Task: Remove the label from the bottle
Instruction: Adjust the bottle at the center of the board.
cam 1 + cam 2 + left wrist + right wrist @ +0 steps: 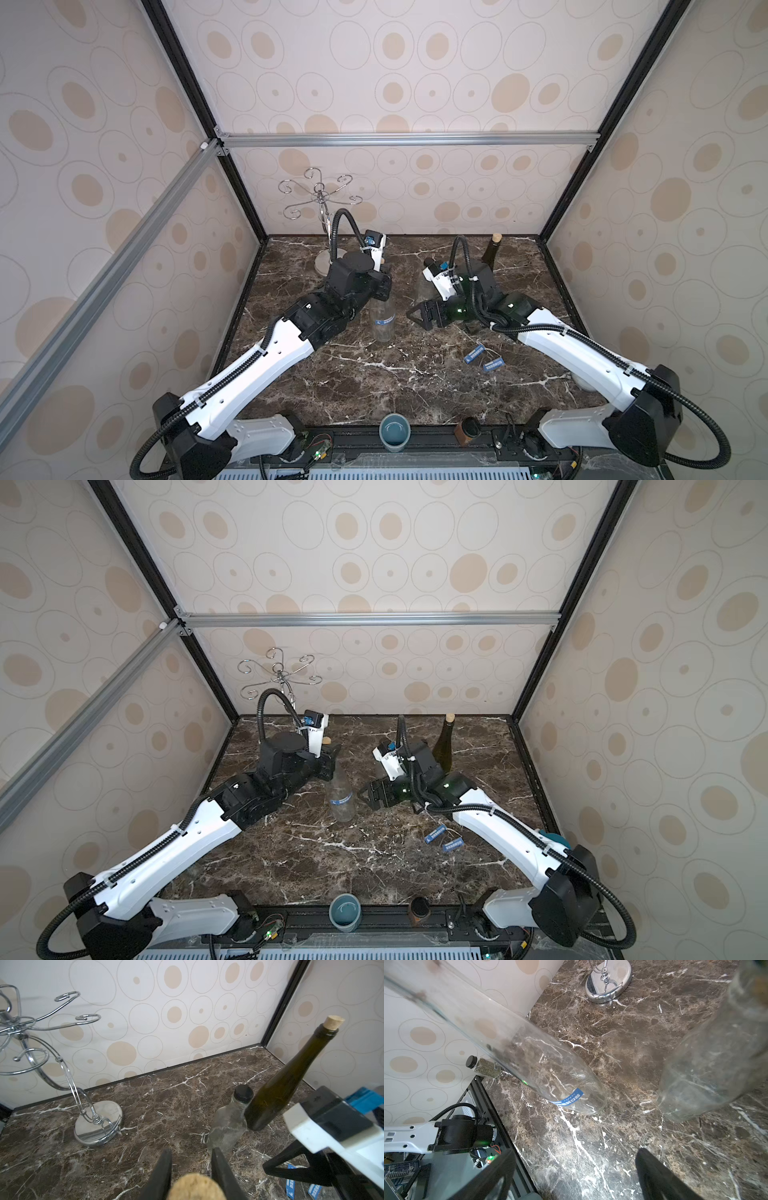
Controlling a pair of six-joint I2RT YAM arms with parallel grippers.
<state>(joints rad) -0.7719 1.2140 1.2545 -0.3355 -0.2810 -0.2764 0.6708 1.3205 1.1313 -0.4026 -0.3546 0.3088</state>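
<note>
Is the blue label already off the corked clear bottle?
No, the blue label is stuck on the clear bottle, near its base, as the right wrist view shows.

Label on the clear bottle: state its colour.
Blue with white print; the label shows best in the right wrist view.

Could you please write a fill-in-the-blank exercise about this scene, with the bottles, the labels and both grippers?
1. The bottle in the left fingers is closed with a ____.
2. Its label is ____ in colour.
3. ____ loose labels lie on the table near the right arm.
4. The right fingers are ____ and hold nothing.
Missing words: cork; blue; two; open.
</note>
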